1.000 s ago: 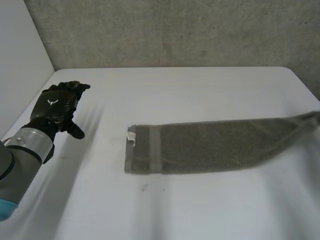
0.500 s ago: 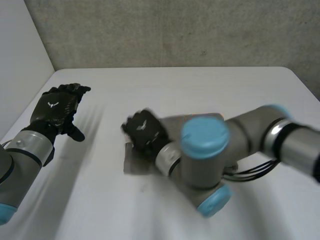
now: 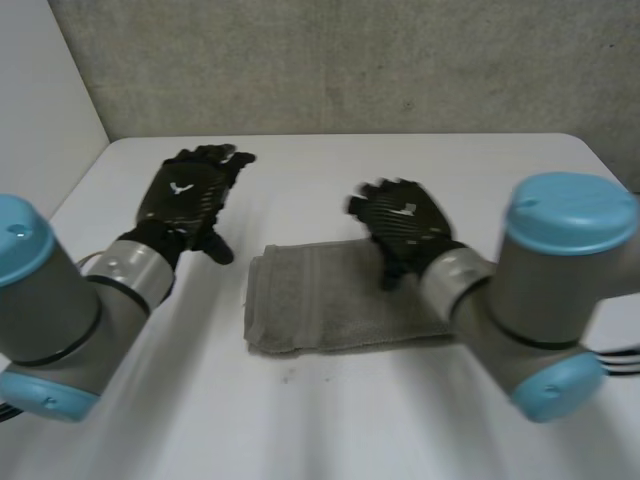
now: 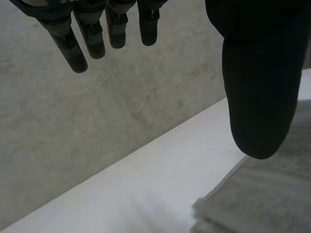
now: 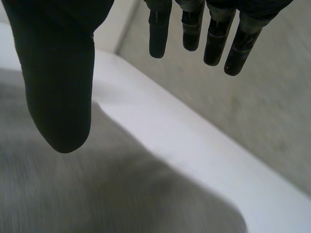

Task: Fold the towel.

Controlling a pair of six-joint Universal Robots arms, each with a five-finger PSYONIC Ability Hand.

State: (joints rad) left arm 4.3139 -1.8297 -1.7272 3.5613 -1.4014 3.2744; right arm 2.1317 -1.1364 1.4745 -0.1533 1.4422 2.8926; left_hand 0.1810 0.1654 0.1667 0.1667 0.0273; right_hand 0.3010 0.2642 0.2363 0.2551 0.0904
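Stretched long toward the right edge a second ago, the grey towel (image 3: 320,300) now lies doubled over into a shorter rectangle near the middle of the white table (image 3: 330,430). Its folded layers show at the left end. The right hand (image 3: 405,222) is over the towel's far right part, fingers straight and spread, holding nothing; whether it touches the cloth I cannot tell. The left hand (image 3: 188,195) has come in from the far left and hovers just left of the towel's far corner, fingers straight, empty. A concrete wall (image 3: 350,60) stands behind the table.
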